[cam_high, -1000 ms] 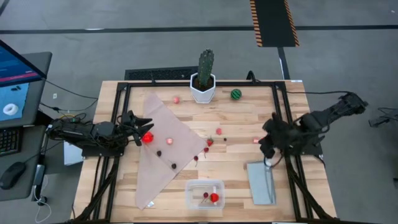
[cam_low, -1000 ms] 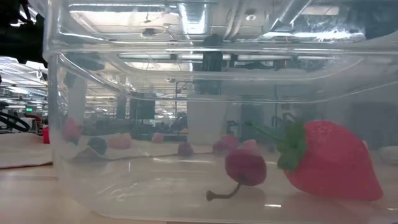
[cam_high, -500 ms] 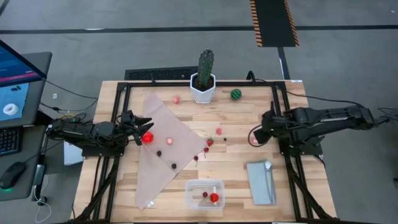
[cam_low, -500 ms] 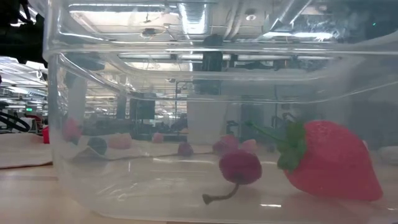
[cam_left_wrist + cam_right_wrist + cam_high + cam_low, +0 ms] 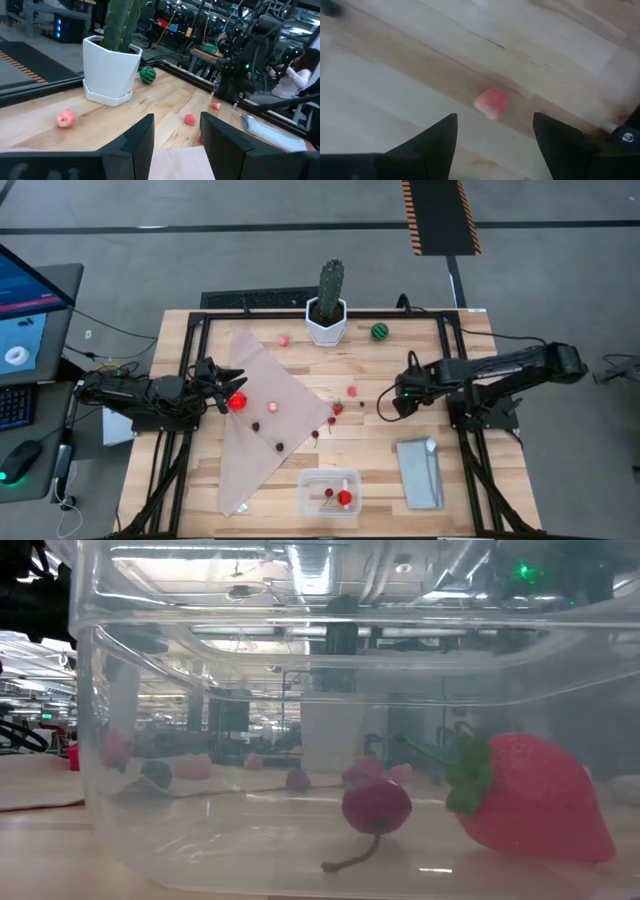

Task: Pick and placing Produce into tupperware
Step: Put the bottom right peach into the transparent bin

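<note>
The tupperware (image 5: 329, 491) is parked at the near edge of the table (image 5: 470, 350), between the corner of the beige cloth (image 5: 262, 415) and the grey-blue lid (image 5: 419, 473). Inside it, a red strawberry (image 5: 530, 798) and a dark cherry (image 5: 376, 807) with its stem can be seen up close through the clear wall in the low view.

The rest of the produce is scattered around. A few dark cherries (image 5: 279, 447) and a pink bit (image 5: 272, 408) are lying on the cloth, and another strawberry (image 5: 338, 408) is sitting just off the cloth's edge. A pink piece (image 5: 352, 391) is found mid-table, one more pink bit (image 5: 284, 339) is left beside the cactus pot (image 5: 327, 321), and the green striped ball (image 5: 379, 332) is placed on the pot's other side.

The right gripper (image 5: 386, 406) is stretched out over the middle of the table, its fingers clearly spread apart. In the right wrist view a pink fruit (image 5: 492, 103) is framed on the bare wood between the two fingers (image 5: 427, 145), with nothing touched by them.

The left gripper (image 5: 232, 384) is held at the cloth's left edge, fingers partly open with nothing between them, above a red strawberry-like piece (image 5: 238, 401) that lies on the cloth.
</note>
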